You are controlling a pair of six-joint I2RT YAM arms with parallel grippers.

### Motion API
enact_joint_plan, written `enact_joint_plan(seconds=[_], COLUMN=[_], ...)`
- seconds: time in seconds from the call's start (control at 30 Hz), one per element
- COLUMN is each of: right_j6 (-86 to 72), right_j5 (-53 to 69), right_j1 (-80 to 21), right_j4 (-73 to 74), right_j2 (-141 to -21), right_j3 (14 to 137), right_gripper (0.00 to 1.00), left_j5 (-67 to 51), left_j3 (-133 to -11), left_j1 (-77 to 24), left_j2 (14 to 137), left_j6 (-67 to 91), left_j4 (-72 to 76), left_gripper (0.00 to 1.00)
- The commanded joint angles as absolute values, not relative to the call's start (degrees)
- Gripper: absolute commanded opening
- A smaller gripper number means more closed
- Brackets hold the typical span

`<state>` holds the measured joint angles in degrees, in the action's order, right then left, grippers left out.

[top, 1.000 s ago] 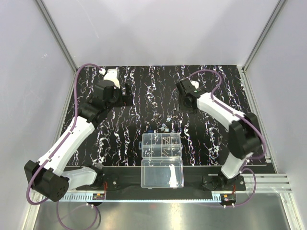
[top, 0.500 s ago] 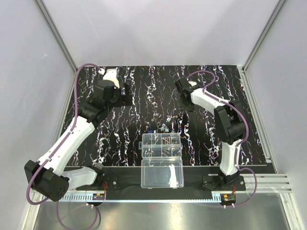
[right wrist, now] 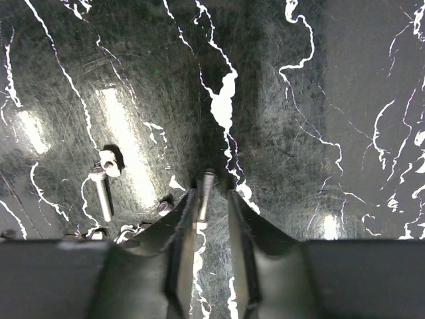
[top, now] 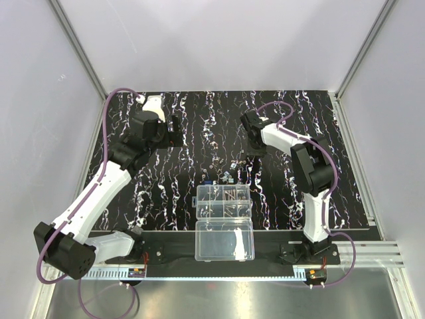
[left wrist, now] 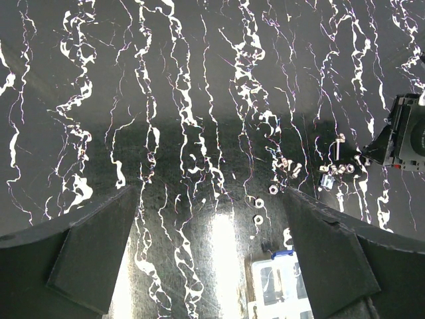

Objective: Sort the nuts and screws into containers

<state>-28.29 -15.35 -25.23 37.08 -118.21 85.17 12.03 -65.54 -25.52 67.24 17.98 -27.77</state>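
one screw (right wrist: pixel 208 189) lies on the mat (right wrist: pixel 319 100) between the narrowed fingers of the right gripper (right wrist: pixel 211 196) - a sliver of gap shows on one side, so it is not clamped. a second screw (right wrist: pixel 103 197) and a nut (right wrist: pixel 109 160) lie nearby. left gripper (left wrist: pixel 211 193) hangs wide, empty - well apart from the box (top: pixel 224 201).

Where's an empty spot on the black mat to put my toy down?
Bare mat shows between the left arm and the clear box, and at the far middle between both arms. Right of the right arm is free too. Crowded: screws and nuts scattered just beyond the box.
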Motion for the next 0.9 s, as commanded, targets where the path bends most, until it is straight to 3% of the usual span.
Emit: enact_joint_plan(seconds=[0.0,0.3,0.7,0.87], right_j6=[-27.86,-30.32,-28.3,-28.65], right_j5=[-14.59,-13.8,-11.52,-5.73], right_j1=[-25.05,-25.05,-27.86,-32.42], right_j4=[36.47,35.51,38.49,37.8], right_j2=[-119.09,-117.34,-99.77,-92.57], right_j3=[86.66,81.74,83.15,76.65], right_gripper=[0.3,0.0,0.0,0.0], left_j5=[13.09,13.36,12.48,11.87], left_j3=[-67.5,-67.41,-67.41,-67.41], left_j1=[-25.75,-25.66,-25.75,-25.75], left_j2=[67.06,66.97,66.36,66.45], left_j6=[17.49,17.4,17.67,17.93], left_j4=[-26.46,-26.54,-26.46,-26.37], left_gripper=[0.99,0.99,0.99,0.99])
